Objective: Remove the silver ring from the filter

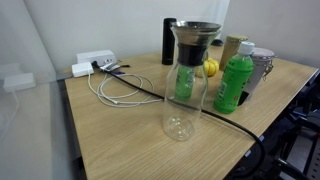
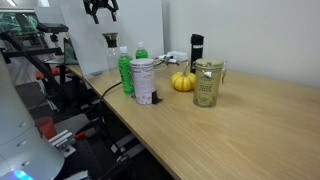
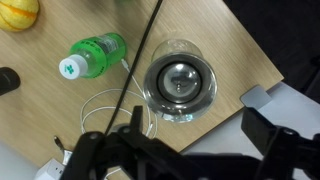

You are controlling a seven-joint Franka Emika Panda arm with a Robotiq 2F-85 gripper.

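Note:
A clear glass carafe (image 1: 184, 95) stands mid-table. In its mouth sits the dark conical filter (image 1: 193, 47), and the silver ring (image 1: 196, 27) lies around its top. From above, the wrist view shows the silver ring (image 3: 153, 82) circling the filter (image 3: 180, 78) in the carafe's mouth. My gripper (image 3: 195, 138) hangs high over the carafe, open, with nothing between its fingers (image 3: 265, 128). In an exterior view the gripper (image 2: 100, 9) is at the top edge, well above the carafe (image 2: 110, 55).
A green bottle (image 1: 235, 83), a yellow pumpkin-like object (image 1: 211, 67), a metal cup (image 1: 263, 66) and a tall black flask (image 1: 168, 40) stand close behind and beside the carafe. A white power strip (image 1: 93, 62) and cables (image 1: 120, 90) lie near one table edge.

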